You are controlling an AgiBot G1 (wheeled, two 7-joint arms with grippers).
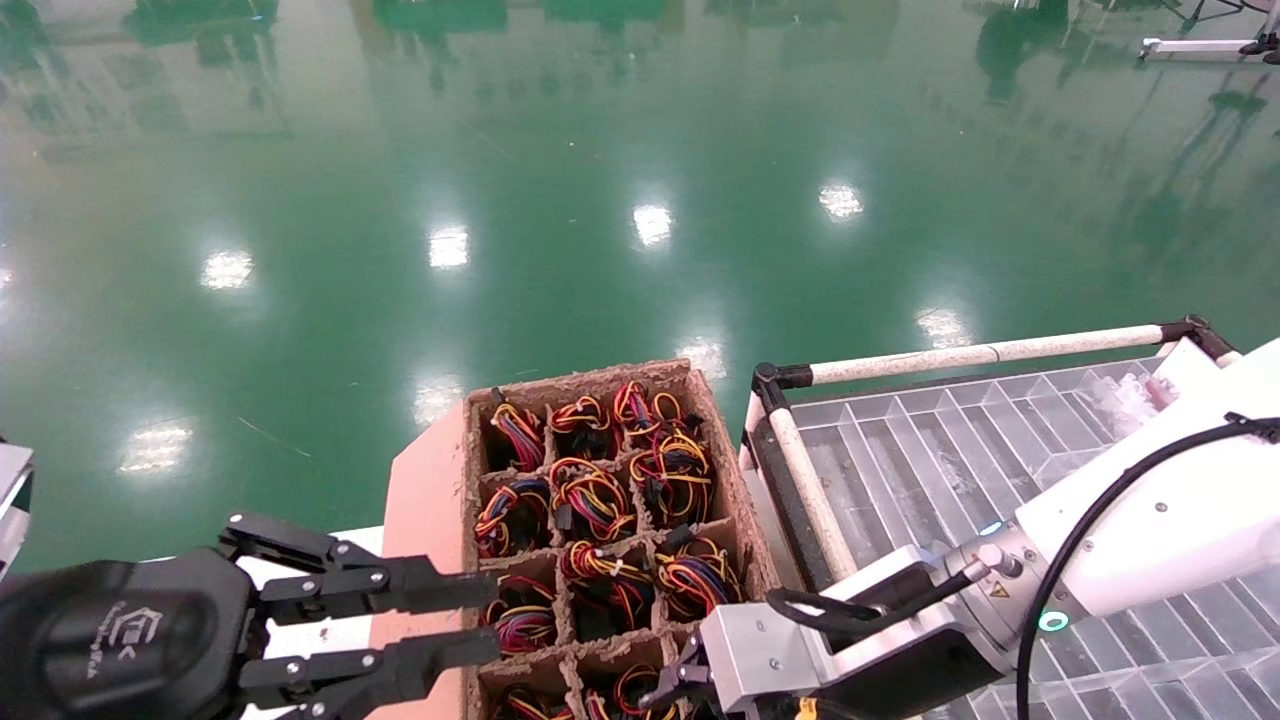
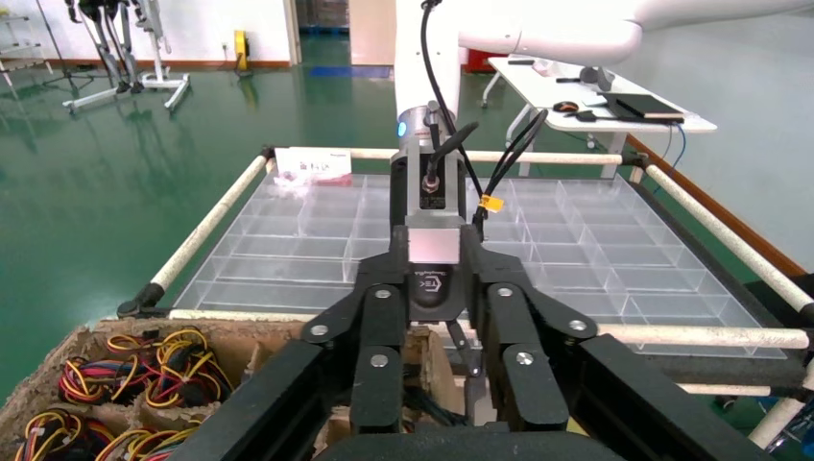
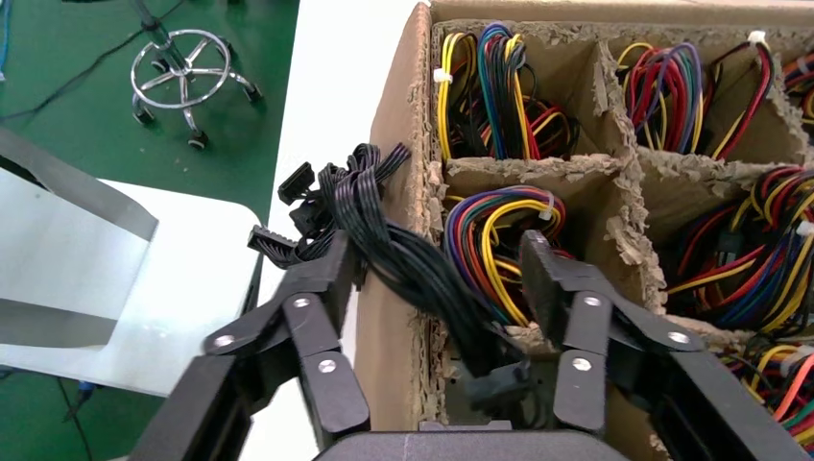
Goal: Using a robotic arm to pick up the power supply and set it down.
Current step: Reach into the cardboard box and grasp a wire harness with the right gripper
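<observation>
The power supply itself is mostly hidden; what shows clearly is its bunch of thin black cables (image 3: 384, 230) with connectors, which hangs over the near corner of the cardboard box (image 1: 470, 470) and passes between the fingers of the right gripper (image 3: 437, 288). This gripper, on the robotic arm (image 1: 1150, 520) with the grey wrist block, is low over the near cells of the box, and its fingers are spread apart on both sides of the cables, not pressing them. I cannot tell from the pictures if the grey body of the power supply is in the cell under it. The other cells of the box hold bundles of red, yellow and blue wires (image 1: 590, 500). The left gripper (image 1: 480, 620) is just beside the left wall of the box, with its fingers also spread. On the right of the box stands a clear plastic tray (image 1: 900, 450) with many compartments, framed by white tubes.
</observation>
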